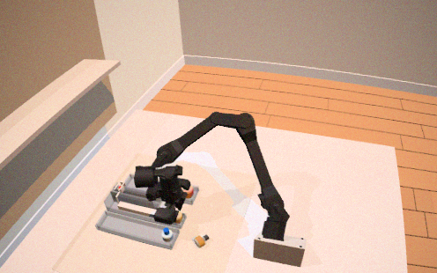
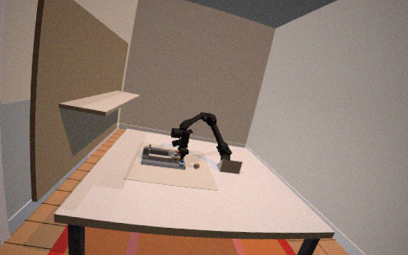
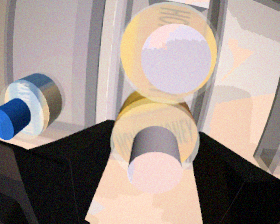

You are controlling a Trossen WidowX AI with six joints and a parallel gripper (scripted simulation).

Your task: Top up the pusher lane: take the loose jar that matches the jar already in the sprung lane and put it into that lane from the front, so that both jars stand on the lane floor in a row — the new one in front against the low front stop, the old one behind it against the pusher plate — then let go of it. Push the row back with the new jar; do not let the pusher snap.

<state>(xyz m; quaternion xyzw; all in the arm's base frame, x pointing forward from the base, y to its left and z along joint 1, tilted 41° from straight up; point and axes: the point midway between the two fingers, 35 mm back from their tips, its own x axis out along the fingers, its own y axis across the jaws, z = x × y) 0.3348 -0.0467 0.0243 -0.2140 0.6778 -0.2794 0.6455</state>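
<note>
Lane rack (image 1: 108, 207) near the bench's left edge. Blue-capped jar (image 1: 166, 233) stands at the front of its nearest lane. Gripper (image 1: 172, 216) at the middle lane's front, clamped on a yellow jar (image 3: 153, 143); matching jar (image 3: 169, 52) just behind, touching it. Amber jar (image 1: 201, 240) lies loose toward the near edge. Arm base (image 1: 299, 257) rightmost.

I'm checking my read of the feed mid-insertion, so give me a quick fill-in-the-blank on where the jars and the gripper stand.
1. The gripper is shut on a jar with a ____ lid.
2. The jar ahead of the held one has a ____ lid too.
3. The jar in the nearest lane has a ____ cap.
4. The loose jar on the mat lies on its ____.

Missing words: white; white; blue; side
</note>
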